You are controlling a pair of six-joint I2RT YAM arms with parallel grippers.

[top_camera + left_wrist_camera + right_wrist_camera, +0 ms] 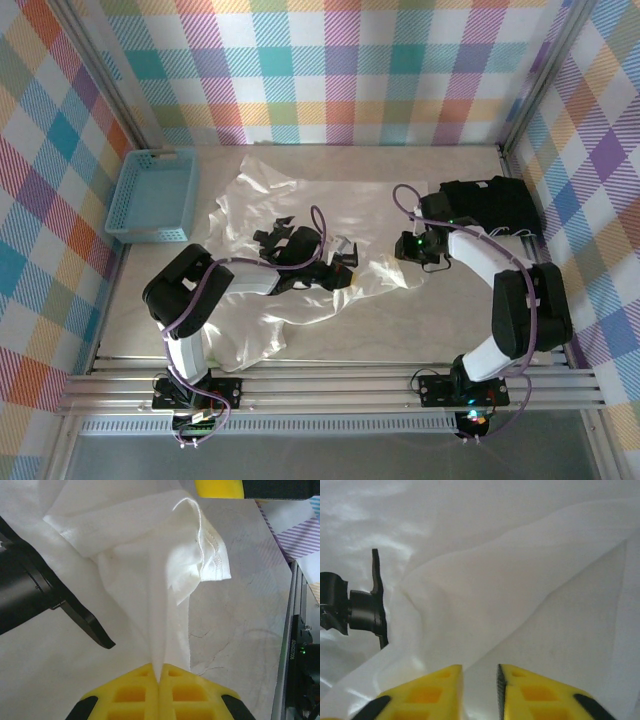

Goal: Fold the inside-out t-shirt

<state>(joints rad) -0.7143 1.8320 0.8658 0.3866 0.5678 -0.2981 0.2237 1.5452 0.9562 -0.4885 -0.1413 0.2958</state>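
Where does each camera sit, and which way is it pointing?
Top: above and behind, looking down on the table; left arm and right arm show.
Left wrist: looks along the left pincer, shut on the t-shirt.
Right wrist: looks past the right pincer, parted, onto the t-shirt.
Shared: all three see the t-shirt.

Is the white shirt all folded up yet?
No. The white shirt lies spread and crumpled across the table, not in a neat stack, and the left hand is pinching a bunch of it.

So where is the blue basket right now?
In the top view, the blue basket sits at the far left of the table, just left of the spread white t-shirt.
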